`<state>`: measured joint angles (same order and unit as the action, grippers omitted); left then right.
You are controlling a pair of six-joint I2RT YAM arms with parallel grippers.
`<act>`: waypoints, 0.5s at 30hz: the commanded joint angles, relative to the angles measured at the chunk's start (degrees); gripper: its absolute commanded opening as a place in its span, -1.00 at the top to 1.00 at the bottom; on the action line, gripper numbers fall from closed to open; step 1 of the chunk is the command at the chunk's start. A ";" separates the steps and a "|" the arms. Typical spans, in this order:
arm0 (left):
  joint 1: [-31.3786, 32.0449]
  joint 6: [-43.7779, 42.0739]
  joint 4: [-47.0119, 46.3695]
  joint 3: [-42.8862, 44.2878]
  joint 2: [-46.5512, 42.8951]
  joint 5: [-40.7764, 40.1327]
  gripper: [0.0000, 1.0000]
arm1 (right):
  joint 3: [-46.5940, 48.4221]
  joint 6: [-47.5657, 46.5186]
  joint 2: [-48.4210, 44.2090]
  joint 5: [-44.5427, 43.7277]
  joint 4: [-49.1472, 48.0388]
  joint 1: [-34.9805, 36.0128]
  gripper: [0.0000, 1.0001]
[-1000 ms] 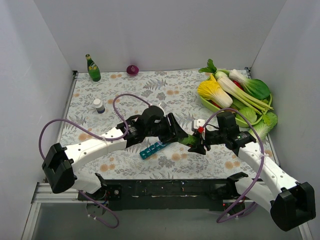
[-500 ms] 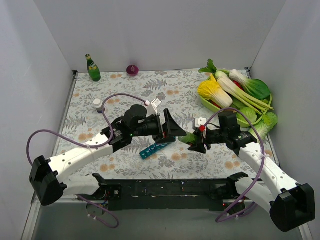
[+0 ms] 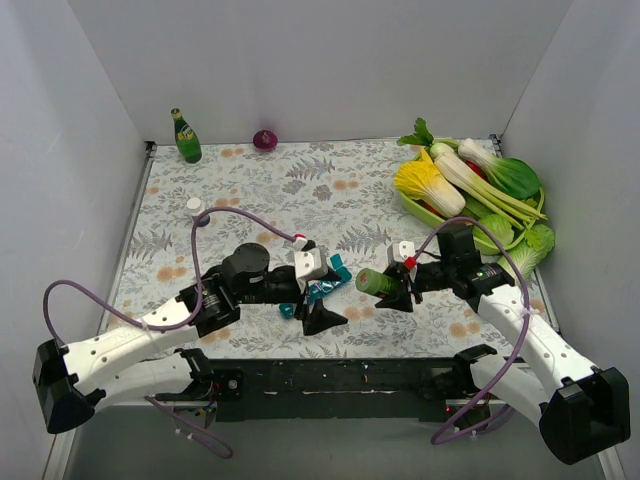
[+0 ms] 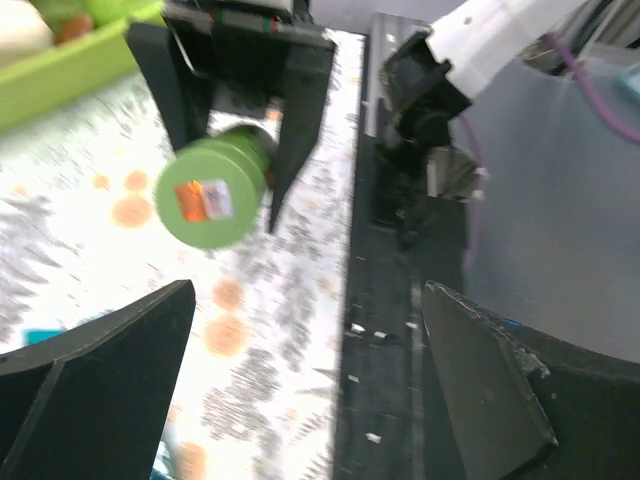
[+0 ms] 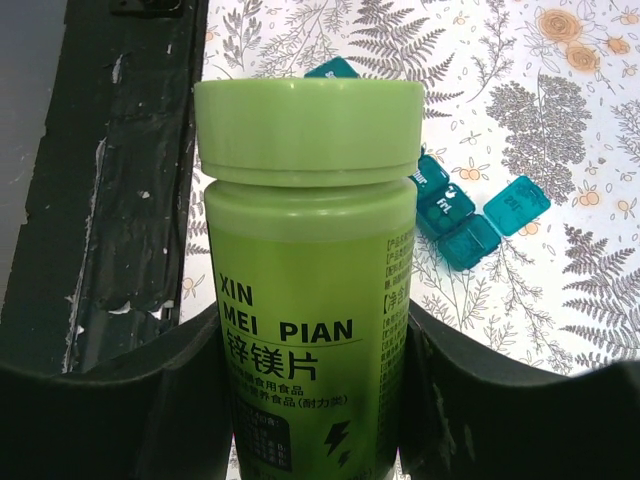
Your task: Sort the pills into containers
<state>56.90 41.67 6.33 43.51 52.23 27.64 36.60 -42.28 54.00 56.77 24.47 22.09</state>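
A green jar (image 5: 310,250) with its lid on lies on its side in my right gripper (image 5: 310,400), which is shut on its body; the lid end (image 3: 368,281) points left. The containers (image 3: 320,291), a teal strip on the patterned mat, lie left of the jar and partly under my left gripper (image 3: 332,296). In the right wrist view the containers (image 5: 460,215) lie past the jar, at least one lid flipped open. My left gripper (image 4: 300,390) is open and empty and faces the jar (image 4: 212,195) from a short way off. No pills are visible.
A small white bottle (image 3: 196,210) stands at the mat's left. A green glass bottle (image 3: 185,137) and a purple onion (image 3: 265,139) stand at the back. A green tray of vegetables (image 3: 405,205) fills the right back. The black base rail (image 3: 330,375) runs along the near edge.
My left gripper was shut at the jar's lid end; it has opened wide and drawn back left and toward the near edge. The right gripper keeps the jar.
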 commanded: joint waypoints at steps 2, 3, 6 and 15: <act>-0.13 -19.25 -9.13 2.45 7.08 -1.72 -0.96 | 0.75 -2.45 -0.56 3.78 1.46 -0.29 0.97; -0.04 -19.69 -10.10 3.42 8.14 -1.54 -0.96 | 0.75 -2.45 -0.47 3.78 1.46 -0.29 0.97; 0.40 -21.71 -10.98 4.57 11.66 -2.41 -0.96 | 0.75 -2.54 -0.30 4.05 1.37 -0.38 0.97; 0.58 -20.75 -11.43 8.26 16.15 -2.68 -0.80 | 0.14 -2.37 -0.47 4.13 0.84 -0.29 0.97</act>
<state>57.19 21.71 -2.66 48.36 68.49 25.04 36.60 -43.97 54.02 58.52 26.00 22.06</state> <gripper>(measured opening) 0.922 0.597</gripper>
